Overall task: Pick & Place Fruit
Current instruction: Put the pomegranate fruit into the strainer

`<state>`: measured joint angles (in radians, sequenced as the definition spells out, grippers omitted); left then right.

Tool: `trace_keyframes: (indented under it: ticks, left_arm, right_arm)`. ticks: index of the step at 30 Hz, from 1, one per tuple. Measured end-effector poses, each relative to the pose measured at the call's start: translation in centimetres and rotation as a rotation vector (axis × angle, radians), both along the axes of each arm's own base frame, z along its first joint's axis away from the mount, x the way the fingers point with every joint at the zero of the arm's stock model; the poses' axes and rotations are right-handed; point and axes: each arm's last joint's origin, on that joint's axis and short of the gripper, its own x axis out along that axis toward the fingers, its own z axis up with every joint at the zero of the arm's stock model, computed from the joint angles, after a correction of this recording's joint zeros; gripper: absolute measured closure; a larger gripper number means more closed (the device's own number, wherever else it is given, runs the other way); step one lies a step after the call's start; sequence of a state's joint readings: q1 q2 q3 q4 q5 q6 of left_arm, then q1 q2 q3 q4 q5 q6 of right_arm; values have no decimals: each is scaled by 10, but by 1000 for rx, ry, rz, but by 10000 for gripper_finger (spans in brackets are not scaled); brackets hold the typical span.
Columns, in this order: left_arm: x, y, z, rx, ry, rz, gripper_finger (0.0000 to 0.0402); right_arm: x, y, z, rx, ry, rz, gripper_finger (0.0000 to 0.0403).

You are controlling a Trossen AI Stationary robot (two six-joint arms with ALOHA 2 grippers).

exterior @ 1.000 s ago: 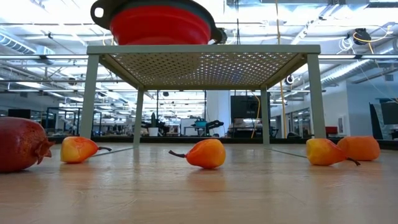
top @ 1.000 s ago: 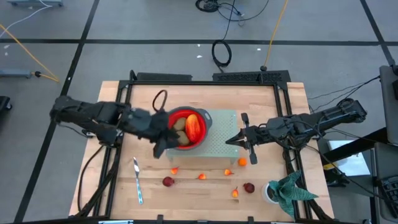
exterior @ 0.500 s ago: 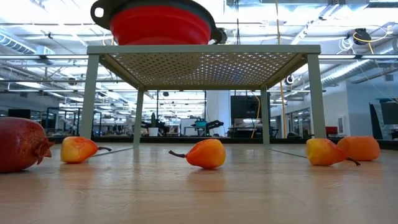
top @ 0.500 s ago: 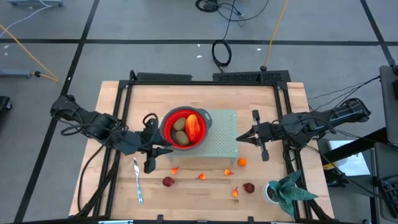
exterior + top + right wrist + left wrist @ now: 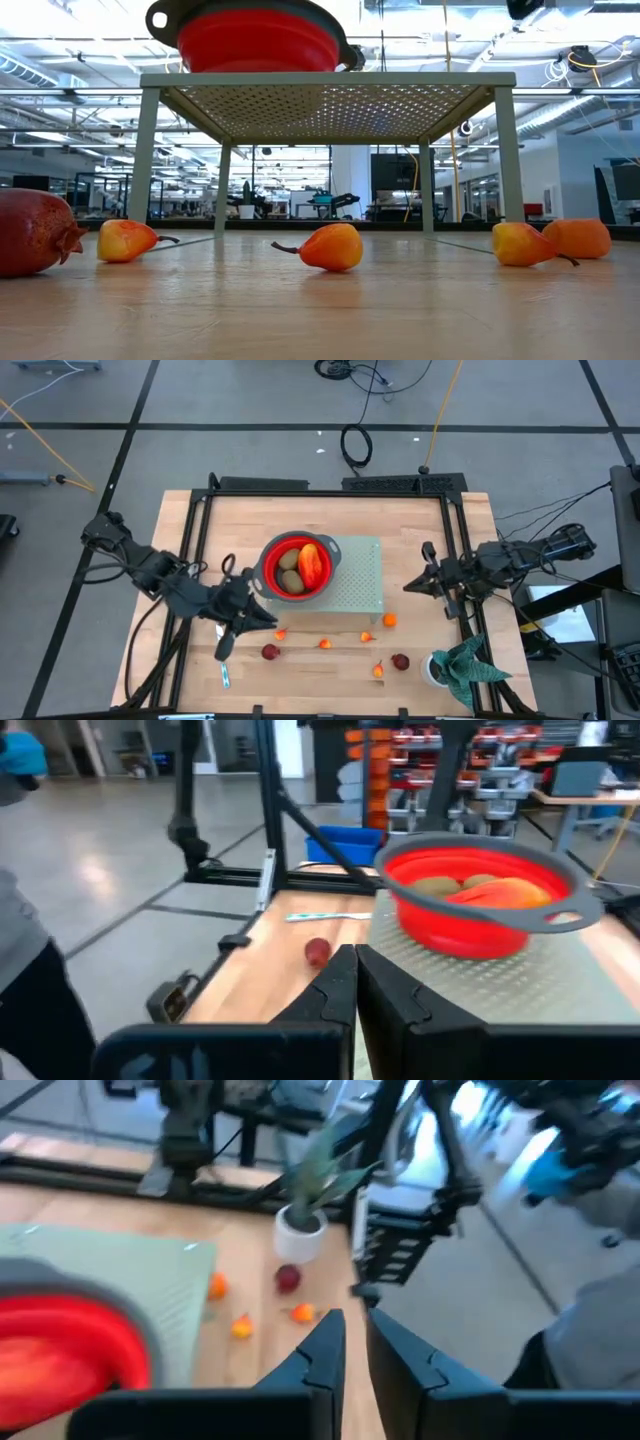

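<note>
In the low view, nearest the camera, a dark red fruit [image 5: 35, 232] sits at the left edge, then a small orange pear [image 5: 125, 240], another [image 5: 330, 247] at centre, and two orange pieces [image 5: 520, 244] [image 5: 578, 238] at the right, all on the wooden table [image 5: 320, 310]. Behind them stands a pale green perforated rack [image 5: 330, 95] with the red bowl [image 5: 260, 40] on top.

From above, the bowl [image 5: 295, 565] at centre frame holds two kiwis [image 5: 290, 570] and a long red-orange piece [image 5: 313, 563]. Below the rack, small orange fruits [image 5: 324, 643] and two dark red ones [image 5: 269, 652] [image 5: 400, 661] lie scattered on the table.

The left gripper [image 5: 262, 617] hovers lower left of the bowl, above the knife [image 5: 224, 676]; its fingers [image 5: 325, 1350] are nearly together with a thin gap, grasping nothing. The right gripper [image 5: 412, 586] is at centre right, off the rack's right edge, clenched and empty. A potted plant [image 5: 455, 668] sits at lower right.
</note>
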<state>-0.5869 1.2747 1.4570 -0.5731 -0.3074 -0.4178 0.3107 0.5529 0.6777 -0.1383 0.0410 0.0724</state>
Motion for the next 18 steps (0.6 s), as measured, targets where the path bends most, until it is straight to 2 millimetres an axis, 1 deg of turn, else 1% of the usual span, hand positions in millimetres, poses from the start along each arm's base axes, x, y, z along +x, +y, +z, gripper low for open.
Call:
trace_keyframes:
  ticks: [3, 8, 10, 14, 18]
  left_arm:
    - [-2, -4, 2, -32, -16, -8, 372]
    - [-3, -7, 2, -170, 25, 38, 393]
    - [-1, -9, -1, -211, 51, 59, 399]
    - [0, -13, -12, -316, 170, 124, 397]
    - [-1, -16, -28, -475, 373, 219, 399]
  right_arm:
    - [-9, -3, -9, 25, -7, -5, 402]
    - [-20, -7, -22, 52, -25, -9, 402]
    - [-24, -8, -27, 62, -32, -12, 402]
    - [-29, -10, -35, 67, -45, -13, 402]
    - [-33, -11, -38, 73, -64, -13, 402]
